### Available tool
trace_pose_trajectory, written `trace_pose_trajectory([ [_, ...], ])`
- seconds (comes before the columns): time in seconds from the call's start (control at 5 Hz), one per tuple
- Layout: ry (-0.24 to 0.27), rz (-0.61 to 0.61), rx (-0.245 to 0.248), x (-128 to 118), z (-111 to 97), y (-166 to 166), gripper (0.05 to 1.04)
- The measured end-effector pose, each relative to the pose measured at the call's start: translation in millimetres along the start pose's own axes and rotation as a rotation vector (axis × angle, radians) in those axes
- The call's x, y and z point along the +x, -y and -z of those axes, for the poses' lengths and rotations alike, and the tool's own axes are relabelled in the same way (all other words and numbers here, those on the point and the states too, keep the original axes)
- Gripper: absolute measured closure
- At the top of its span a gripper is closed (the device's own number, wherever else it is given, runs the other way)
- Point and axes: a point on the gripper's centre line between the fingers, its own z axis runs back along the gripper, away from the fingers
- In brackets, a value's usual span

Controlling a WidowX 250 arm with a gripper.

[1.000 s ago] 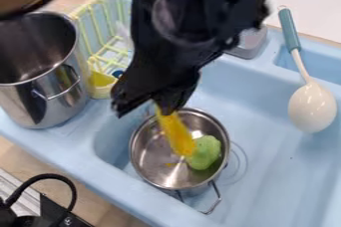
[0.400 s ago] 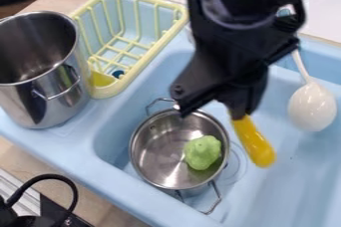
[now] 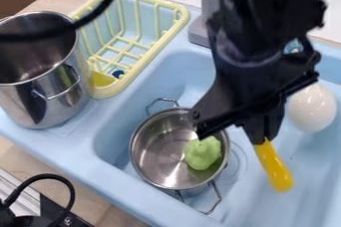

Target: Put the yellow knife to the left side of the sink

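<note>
Knife count: one knife, yellow.
Knife direction: long axis steep and slanting, from the end effector down and a little right; the rounded free end points to the lower right of the frame.
Knife place: lower right of the frame, over the basin of the blue sink, to the right of the small pot and apart from it. Whether its free end touches the basin floor, I cannot tell.
End effector: nearly closed, pinching the knife by its upper end, which is hidden between the fingers.
Arm: one black arm, coming in from the top edge and covering much of the upper right.
Pots: two, both steel. The large pot stands at the left of the frame, on the sink's ledge; the small pot sits in the basin, low centre, with two wire handles.
Green piece: one green piece, lumpy, inside the small pot, on its right side.
Rack: one pale yellow rack, upper left, beside the large pot.
Spoon: one spoon, its white bowl at the right edge, partly behind the arm.
Cable: black cable, curving at lower left, over the bench.
</note>
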Motion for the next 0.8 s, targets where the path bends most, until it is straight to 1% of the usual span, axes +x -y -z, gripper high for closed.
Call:
trace_pose_trajectory([
  [0.2,-0.048,0.059,-0.014,-8,12,1,1.03],
  [0.4,-0.095,0.114,-0.011,-13,27,-1,1.03],
  [0.6,-0.136,0.171,-0.032,-14,39,1,1.03],
  [0.8,-0.147,0.226,-0.03,-14,54,4,1.03],
])
